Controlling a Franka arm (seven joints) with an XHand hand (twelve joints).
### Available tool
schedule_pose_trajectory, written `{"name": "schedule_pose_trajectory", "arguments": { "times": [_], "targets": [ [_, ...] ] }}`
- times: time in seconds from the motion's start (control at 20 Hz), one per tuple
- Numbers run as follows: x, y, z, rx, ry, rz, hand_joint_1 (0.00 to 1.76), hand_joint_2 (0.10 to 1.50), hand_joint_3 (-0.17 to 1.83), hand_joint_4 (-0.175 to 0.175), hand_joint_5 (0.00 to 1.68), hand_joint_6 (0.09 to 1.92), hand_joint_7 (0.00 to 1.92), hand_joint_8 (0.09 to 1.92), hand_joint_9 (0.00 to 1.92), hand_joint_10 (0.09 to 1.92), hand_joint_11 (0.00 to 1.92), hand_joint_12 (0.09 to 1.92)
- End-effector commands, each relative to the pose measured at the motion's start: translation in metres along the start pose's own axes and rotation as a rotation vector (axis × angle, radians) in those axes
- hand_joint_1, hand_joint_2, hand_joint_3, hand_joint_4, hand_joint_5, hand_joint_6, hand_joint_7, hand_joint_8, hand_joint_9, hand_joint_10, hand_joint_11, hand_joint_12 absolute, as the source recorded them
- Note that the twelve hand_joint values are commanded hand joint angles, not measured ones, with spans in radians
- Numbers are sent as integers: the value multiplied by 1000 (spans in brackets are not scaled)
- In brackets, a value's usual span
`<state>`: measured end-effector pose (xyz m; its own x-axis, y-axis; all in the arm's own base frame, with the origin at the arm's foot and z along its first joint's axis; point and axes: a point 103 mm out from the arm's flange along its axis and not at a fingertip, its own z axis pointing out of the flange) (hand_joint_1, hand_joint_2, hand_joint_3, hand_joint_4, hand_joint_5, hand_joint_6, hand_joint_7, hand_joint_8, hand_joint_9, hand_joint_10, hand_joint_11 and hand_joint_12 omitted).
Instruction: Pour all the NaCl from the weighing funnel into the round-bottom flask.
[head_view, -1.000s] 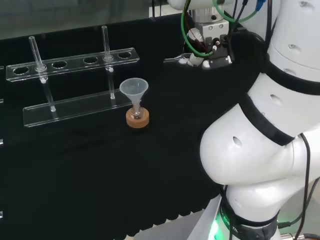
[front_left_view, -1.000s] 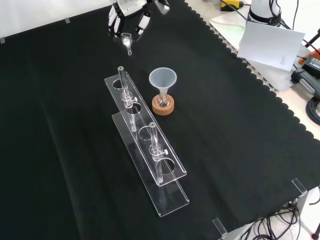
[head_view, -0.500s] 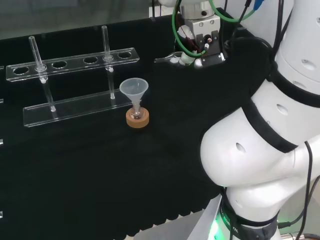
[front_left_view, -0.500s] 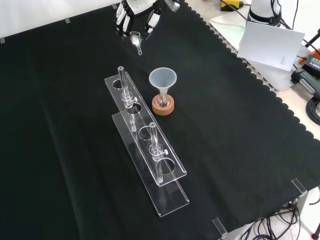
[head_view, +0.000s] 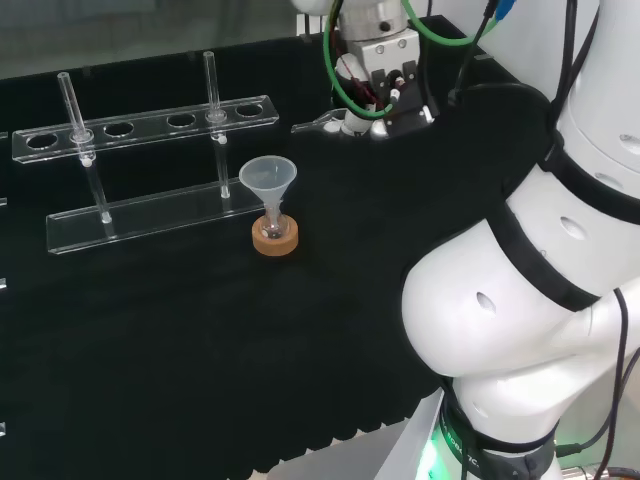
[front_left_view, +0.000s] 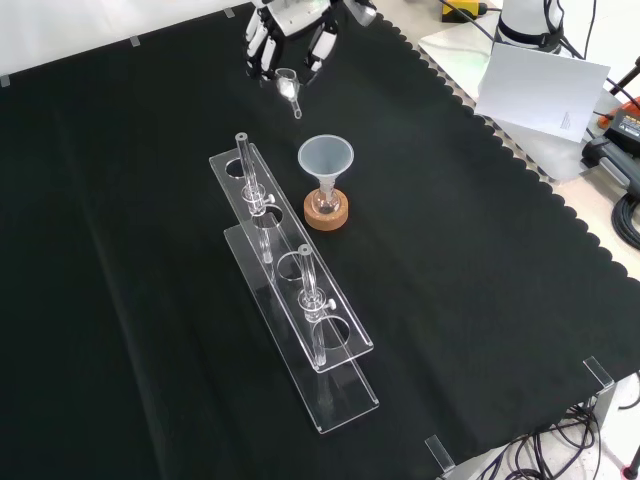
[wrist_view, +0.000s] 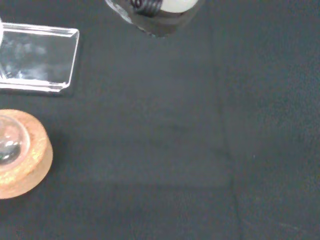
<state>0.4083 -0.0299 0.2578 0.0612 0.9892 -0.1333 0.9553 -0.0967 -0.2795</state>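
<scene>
Fingers (front_left_view: 263, 45): curled down around a small clear weighing funnel (front_left_view: 287, 87), its spout slanting down toward the front view's lower right.
Hand (front_left_view: 290, 30): black and white, at the top of the front view, raised above the black cloth (front_left_view: 480, 300).
Flask (front_left_view: 326, 196): small and round-bottomed, upright in a cork ring (front_left_view: 327, 211), a clear plastic funnel (front_left_view: 325, 160) seated in its neck; it stands below and right of the hand in the front view, apart from it.
Rack (front_left_view: 290, 290): clear plastic, just left of the flask in the front view, its holes empty.
Wrist view: the cork ring (wrist_view: 22, 155) and the flask's bulb (wrist_view: 10, 142) sit beside one end of the rack (wrist_view: 37, 60).
</scene>
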Motion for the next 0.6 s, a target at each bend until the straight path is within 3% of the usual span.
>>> {"name": "schedule_pose_trajectory", "arguments": {
  "times": [0.05, 0.6],
  "targets": [
    [15, -7, -4, 14, -63, -14, 1125, 1029, -175, 175, 1419, 276, 563, 589, 936, 339, 706, 1124],
    [13, -9, -1, 52, -174, -32, 1125, 1029, -175, 175, 1421, 272, 560, 590, 931, 337, 701, 1129]
  ]
}}
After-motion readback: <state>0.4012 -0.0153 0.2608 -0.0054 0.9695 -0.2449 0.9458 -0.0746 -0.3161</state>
